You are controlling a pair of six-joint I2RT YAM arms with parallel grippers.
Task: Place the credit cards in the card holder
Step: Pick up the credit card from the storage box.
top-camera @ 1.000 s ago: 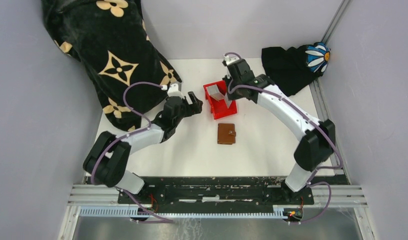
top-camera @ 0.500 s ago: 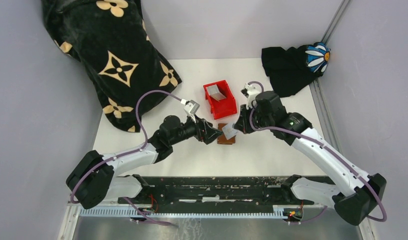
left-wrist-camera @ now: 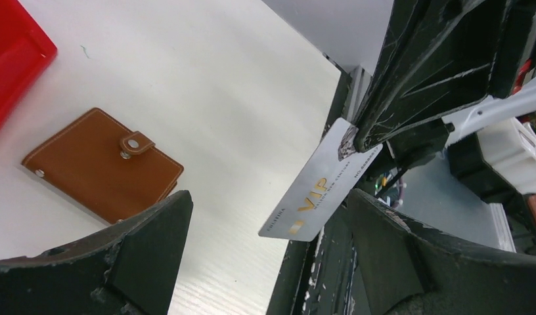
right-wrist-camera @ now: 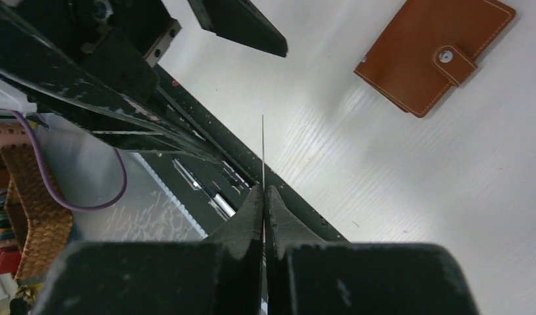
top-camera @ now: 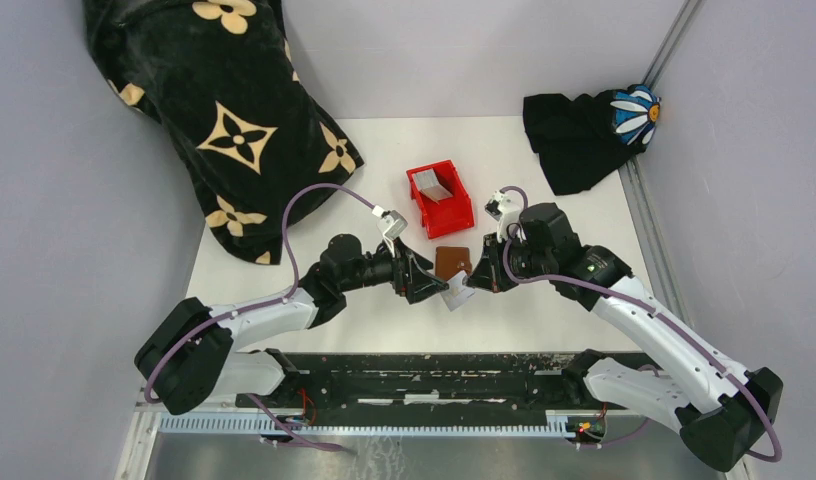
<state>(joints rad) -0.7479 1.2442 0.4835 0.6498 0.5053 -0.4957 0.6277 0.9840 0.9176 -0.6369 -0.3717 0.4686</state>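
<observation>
hold the card [left-wrist-camera: 318, 190] clamped edge-on in the right gripper [right-wrist-camera: 263, 190] while the left gripper [top-camera: 424, 282], jaws wide apart, moves in to take the card.

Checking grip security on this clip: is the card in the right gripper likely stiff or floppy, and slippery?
Probably stiff: the card, pinched at one end by the right gripper, juts out straight, no sag. Its glossy face suggests it could pivot or slip in that small pinch. Likely very light: edge-on it is a mere line.
</observation>
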